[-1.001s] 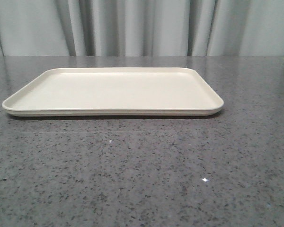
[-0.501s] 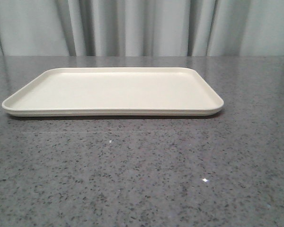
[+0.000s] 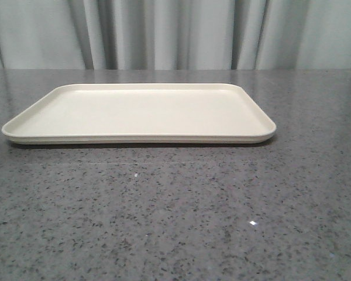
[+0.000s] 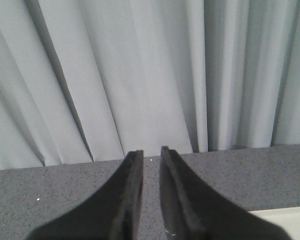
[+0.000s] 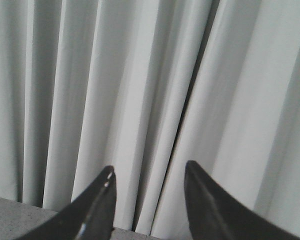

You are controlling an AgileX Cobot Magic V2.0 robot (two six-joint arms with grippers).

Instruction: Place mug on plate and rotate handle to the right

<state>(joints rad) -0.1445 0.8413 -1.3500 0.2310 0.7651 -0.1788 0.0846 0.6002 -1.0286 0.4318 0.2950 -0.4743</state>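
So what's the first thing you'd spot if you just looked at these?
The big flat cream rectangular tray, lying bare in the middle of the speckled grey stone table. Behind it hangs a pale pleated curtain; no mug shows anywhere.

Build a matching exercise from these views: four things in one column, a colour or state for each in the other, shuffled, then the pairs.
Things:
1. plate
2. table
3. left gripper
4. right gripper

States:
A. speckled dark grey
B. fingers spread wide, nothing between them
C. cream, nothing on it
D. fingers close together, a narrow gap

Pairs: 1-C, 2-A, 3-D, 4-B
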